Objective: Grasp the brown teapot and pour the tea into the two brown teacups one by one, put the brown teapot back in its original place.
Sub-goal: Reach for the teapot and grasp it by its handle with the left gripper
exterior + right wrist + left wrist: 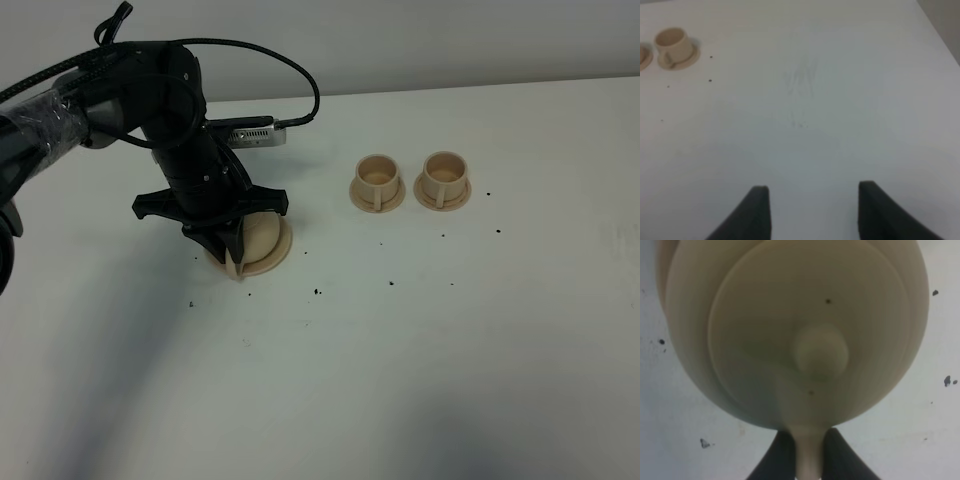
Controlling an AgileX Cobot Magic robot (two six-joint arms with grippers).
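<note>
The brown teapot (262,234) sits over its wide saucer (283,252) at the left of the white table; I cannot tell whether it is lifted off. My left gripper (236,256) reaches down at its near side. In the left wrist view the teapot (810,315) fills the frame, lid knob up, and the left gripper (809,457) is shut on its thin handle (809,450). The two brown teacups (377,174) (443,171) stand on their small saucers at the back right. No tea shows. My right gripper (812,210) is open and empty over bare table, with one teacup (672,42) far off.
The left arm and its cable (290,70) stretch from the back left over the table. Small dark specks (317,292) are scattered on the white table (450,350) between the teapot and the cups. The table's back edge (500,85) meets a grey wall.
</note>
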